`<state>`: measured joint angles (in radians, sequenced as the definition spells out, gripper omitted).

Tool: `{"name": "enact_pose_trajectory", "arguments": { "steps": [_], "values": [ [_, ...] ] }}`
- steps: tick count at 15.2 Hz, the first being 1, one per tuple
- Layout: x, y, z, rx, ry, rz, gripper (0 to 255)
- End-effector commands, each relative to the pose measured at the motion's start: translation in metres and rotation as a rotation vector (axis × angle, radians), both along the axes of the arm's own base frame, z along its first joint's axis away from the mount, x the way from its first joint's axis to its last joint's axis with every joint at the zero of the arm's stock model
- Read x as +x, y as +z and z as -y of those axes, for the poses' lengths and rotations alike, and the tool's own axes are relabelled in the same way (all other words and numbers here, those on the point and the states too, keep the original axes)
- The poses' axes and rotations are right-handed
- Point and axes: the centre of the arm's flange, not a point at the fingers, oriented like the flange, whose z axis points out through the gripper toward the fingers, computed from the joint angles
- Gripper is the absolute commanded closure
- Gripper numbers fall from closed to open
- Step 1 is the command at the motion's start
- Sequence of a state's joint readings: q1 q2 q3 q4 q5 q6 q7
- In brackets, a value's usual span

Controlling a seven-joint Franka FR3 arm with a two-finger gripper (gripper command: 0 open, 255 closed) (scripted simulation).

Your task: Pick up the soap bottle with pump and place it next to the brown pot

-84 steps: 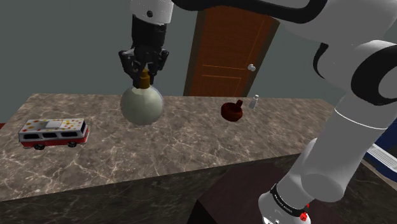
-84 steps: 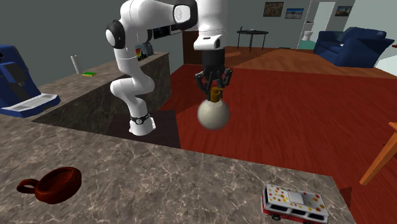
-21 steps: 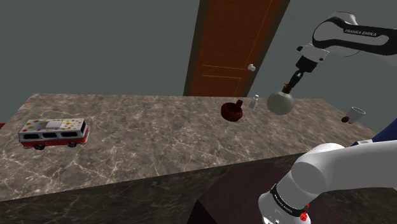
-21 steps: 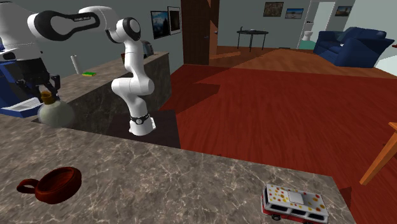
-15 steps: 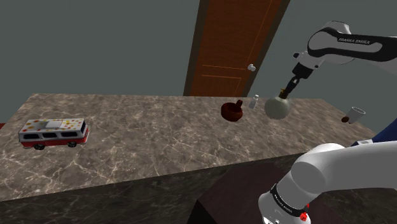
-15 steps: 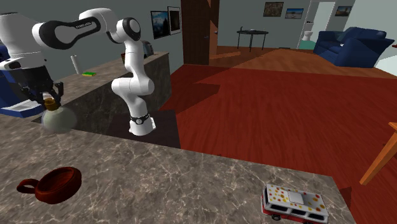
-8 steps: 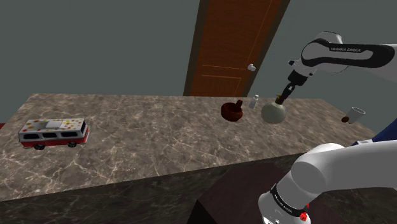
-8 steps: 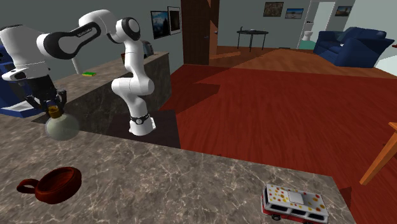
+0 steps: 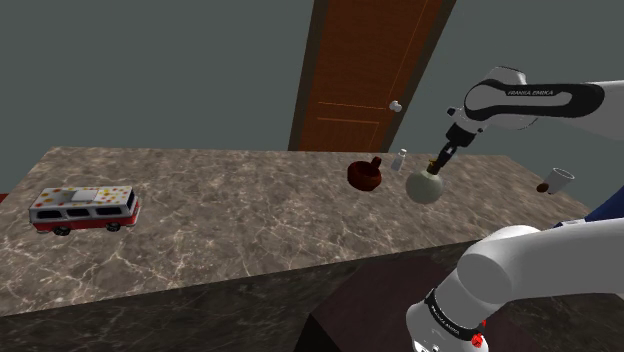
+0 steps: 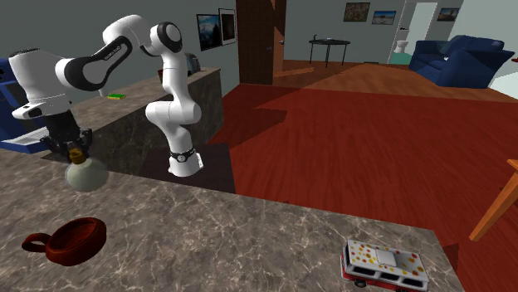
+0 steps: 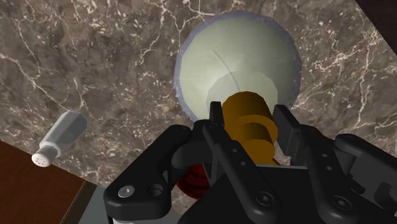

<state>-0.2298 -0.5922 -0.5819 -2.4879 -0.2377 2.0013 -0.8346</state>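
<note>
The soap bottle [image 9: 424, 187] has a round pale grey-green body and a gold pump neck [image 11: 251, 124]. My black gripper [image 9: 438, 160] is shut on that neck, holding the bottle upright and low over the marble counter [image 9: 250, 215]; I cannot tell whether its base touches. The brown pot [image 9: 366, 175] with a short handle stands a little to the shoulder view's left of the bottle. In the second exterior view the bottle [image 10: 85, 173] hangs from the gripper [image 10: 76, 153] behind the pot [image 10: 75, 239]. In the wrist view the fingers of the gripper [image 11: 251, 137] clasp the neck above the body [image 11: 235, 63].
A small white shaker [image 9: 401, 160] stands just behind the pot and bottle, also seen close by in the wrist view. A toy bus [image 9: 84, 208] sits far off at the counter's other end. A cup [image 9: 556, 181] lies near the right edge. A brown door [image 9: 365, 75] is behind.
Over the last second the gripper has carried the bottle down and to the shoulder view's left, closer to the pot and the counter. The grip has stayed the same.
</note>
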Motion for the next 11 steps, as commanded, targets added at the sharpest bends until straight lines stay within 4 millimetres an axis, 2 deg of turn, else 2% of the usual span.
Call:
{"name": "enact_pose_trajectory", "arguments": {
  "steps": [1, 11],
  "values": [
    [0.0, -0.011, 0.0, -0.001, 0.0, 0.001, 255],
    [0.0, -0.064, 0.0, -0.001, 0.0, 0.001, 255]
  ]
}}
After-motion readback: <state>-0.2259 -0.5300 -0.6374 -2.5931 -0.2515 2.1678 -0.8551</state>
